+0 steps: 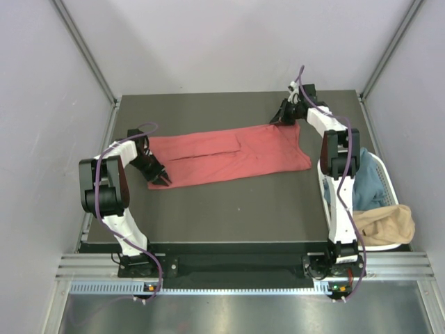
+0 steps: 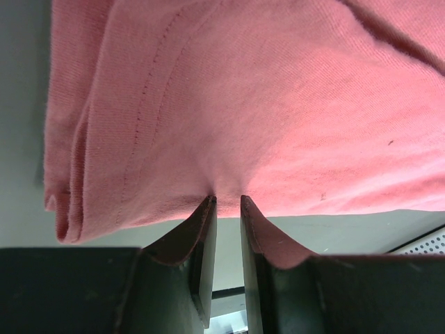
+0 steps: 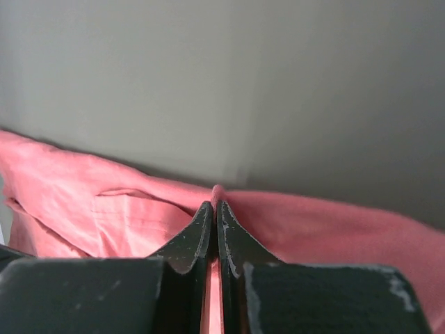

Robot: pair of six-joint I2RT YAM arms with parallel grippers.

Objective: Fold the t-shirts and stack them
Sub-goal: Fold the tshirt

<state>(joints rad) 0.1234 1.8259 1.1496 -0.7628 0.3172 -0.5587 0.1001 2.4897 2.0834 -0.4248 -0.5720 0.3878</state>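
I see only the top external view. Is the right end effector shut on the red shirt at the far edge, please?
Observer: Yes. The right wrist view shows the right end effector shut, a ridge of the coral-red t-shirt pinched between.
Operator: And the left one?
Observer: The left wrist view shows the left end effector nearly closed, the cloth puckering into its tips.
Operator: One layer there?
Observer: No, several layers show at the folded edge beside it.
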